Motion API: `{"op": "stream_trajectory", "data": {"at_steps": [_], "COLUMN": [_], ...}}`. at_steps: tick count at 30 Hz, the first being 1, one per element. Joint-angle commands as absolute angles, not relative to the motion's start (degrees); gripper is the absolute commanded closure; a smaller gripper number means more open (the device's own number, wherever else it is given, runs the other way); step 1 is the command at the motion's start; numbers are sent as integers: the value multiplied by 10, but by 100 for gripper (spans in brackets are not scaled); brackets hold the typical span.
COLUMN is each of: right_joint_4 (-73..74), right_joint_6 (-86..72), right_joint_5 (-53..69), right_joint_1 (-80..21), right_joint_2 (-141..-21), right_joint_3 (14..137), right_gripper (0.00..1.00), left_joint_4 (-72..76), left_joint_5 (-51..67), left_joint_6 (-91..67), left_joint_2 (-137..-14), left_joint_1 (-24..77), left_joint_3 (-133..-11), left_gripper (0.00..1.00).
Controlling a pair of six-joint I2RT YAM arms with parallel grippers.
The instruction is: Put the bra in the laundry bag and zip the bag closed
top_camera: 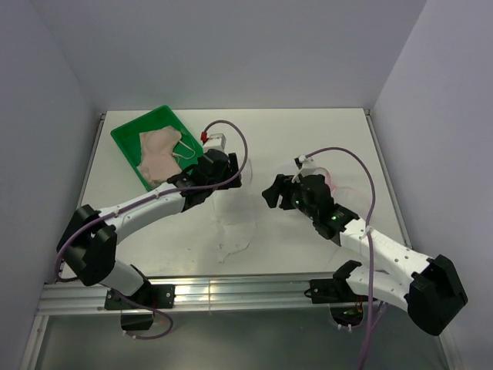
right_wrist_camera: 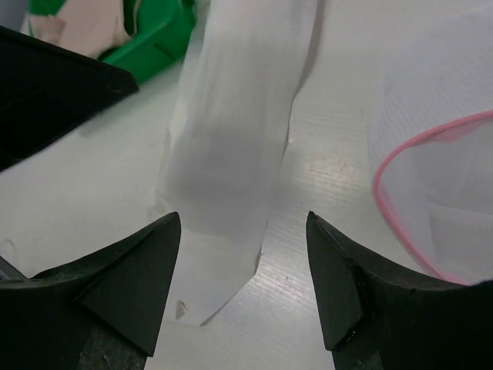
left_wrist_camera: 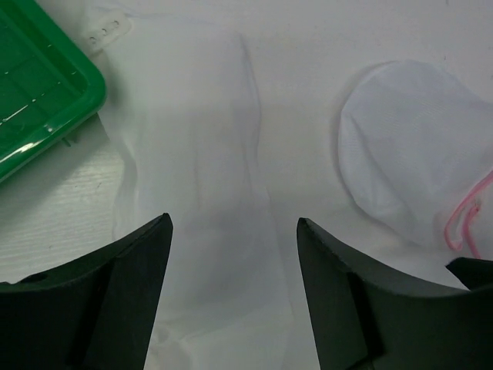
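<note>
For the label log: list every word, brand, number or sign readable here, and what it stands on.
No text can be read in any view.
tray: plain green; a faint mark by its rim is too blurred to read.
bag: no label shows.
bra: no tag shows.

A robotics lab test cell: plain pale walls [top_camera: 231, 46] box in a white table [top_camera: 308, 139]; an aluminium rail [top_camera: 231, 293] along the frame's bottom carries the cabled left arm [top_camera: 146, 204] and right arm [top_camera: 377, 247].
</note>
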State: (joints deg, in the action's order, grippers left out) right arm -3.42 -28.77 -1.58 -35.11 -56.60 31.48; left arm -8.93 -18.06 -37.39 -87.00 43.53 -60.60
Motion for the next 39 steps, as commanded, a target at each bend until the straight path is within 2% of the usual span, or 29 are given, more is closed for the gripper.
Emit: {"op": "stream_trajectory", "data": {"at_steps": [1,10,18,21,22,24,25,27,28,39], "right_joint_4": [-42,-7,16,28,33,32,29,33,33,62], "right_joint_6": [-278,-260,-268,-266,-267,-268,-270,-272,-276,-297], "right_joint_5": [13,-24,-43,-50,-51,-51,-43,-34,-36,-4], "right_joint_1": [-359,-428,-460,-467,-467,-467,-468,-470,-475,-492], "right_joint_2": [-612,-773,-908,-932,-941,-942,-943,-943,-933,-757], "right_joint_3": [337,406,469,483,483,477,468,461,442,313], "right_gripper": [27,35,37,44,58,66,77,88,100,100], "left_joint_4": [-62,-26,-7,11,17,28,32,48,53,101], "left_joint_5": [-208,-241,-260,-256,-253,-247,-238,-226,-217,-131], "left_joint_6": [-386,-389,-402,-403,-402,-399,-398,-397,-396,-379], "left_joint_2": [-834,-791,-738,-729,-727,-724,-722,-721,-721,-776], "left_joint_1": [434,432,431,429,428,425,424,413,405,386], "left_joint_3": [-578,-501,-427,-409,-404,-396,-395,-389,-387,-399], "left_gripper": [28,31,32,32,32,32,32,31,31,24]}}
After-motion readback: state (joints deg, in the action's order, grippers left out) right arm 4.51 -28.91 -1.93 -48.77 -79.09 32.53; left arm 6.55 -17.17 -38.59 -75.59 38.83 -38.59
